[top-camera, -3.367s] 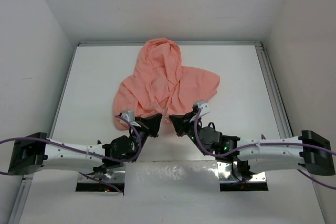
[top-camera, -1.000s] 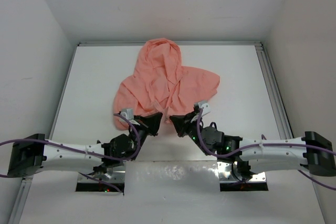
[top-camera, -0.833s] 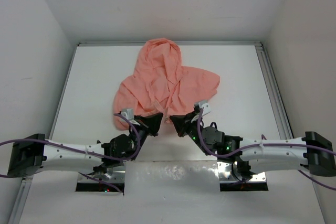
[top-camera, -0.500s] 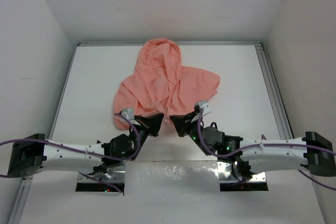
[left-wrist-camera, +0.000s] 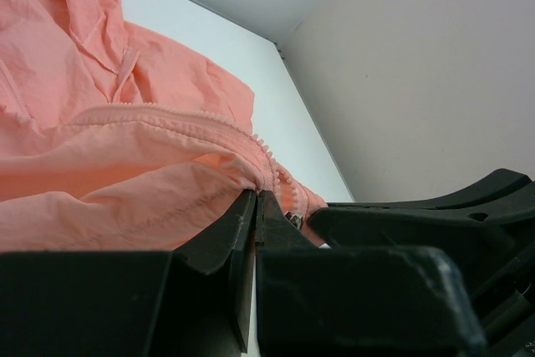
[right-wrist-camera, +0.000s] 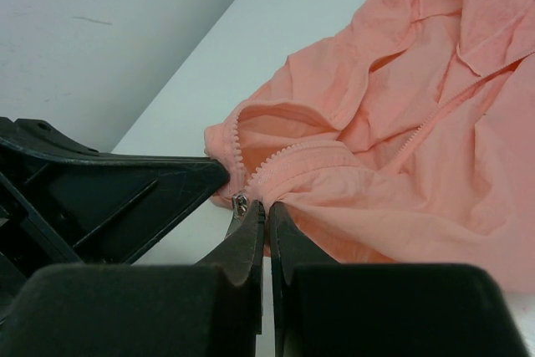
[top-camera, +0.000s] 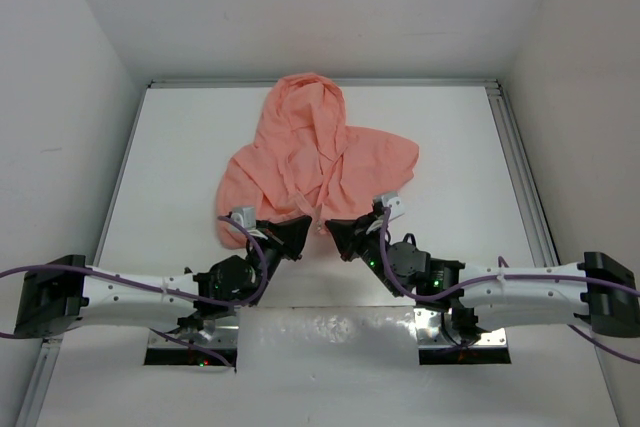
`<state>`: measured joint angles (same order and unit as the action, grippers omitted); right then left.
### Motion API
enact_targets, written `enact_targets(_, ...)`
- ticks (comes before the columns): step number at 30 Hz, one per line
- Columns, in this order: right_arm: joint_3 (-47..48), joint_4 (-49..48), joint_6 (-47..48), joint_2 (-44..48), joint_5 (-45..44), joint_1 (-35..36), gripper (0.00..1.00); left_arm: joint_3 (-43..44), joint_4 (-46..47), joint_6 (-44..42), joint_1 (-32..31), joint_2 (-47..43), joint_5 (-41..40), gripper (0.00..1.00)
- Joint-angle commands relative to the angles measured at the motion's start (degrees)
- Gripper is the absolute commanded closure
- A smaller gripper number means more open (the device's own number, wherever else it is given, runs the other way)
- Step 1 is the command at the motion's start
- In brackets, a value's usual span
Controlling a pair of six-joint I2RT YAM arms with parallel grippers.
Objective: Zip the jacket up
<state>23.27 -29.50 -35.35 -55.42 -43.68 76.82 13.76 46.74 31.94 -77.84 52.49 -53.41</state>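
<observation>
Gripping with the left hand [left-wrist-camera: 256, 206]: pinching a fold of the jacket [top-camera: 310, 152] right at the low end of one row of zipper teeth [left-wrist-camera: 209, 119], lower centre of the left wrist view. Gripping likewise with the right hand [right-wrist-camera: 267, 211]: clamping tight on the other front edge, just beside a small metal slider [right-wrist-camera: 241, 202], centre-left of the right wrist view. Holding the two hands tip to tip, near but apart, low centre of the top view. Leaving the rest of the jacket lying crumpled on the white bench [top-camera: 180, 147], hood toward the upper centre, front edges parted at the bottom.

Noting almost no change over the last few seconds: both hands staying clamped in the same spots, only the right arm shifting a trifle. Reading this as still lining up the two bottom ends; not seeing them joined. Judging the task as barely begun: needing the ends mated at the slider before any pull upward. Risking a slip of the thin fabric if pulling unevenly.
</observation>
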Motion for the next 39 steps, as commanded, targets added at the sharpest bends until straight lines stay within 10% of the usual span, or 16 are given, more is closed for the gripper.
enact_targets(1,0.29,-2.23,0.29,0.4,-0.79,0.44,1.0,0.3,1.25,0.05,0.59,-0.63,-0.21,1.0)
enact_targets(39,1.17,-1.35,0.64,0.05,-0.44,0.44,1.0,0.04,1.6,-0.04,0.59,-1.16,0.59,1.0)
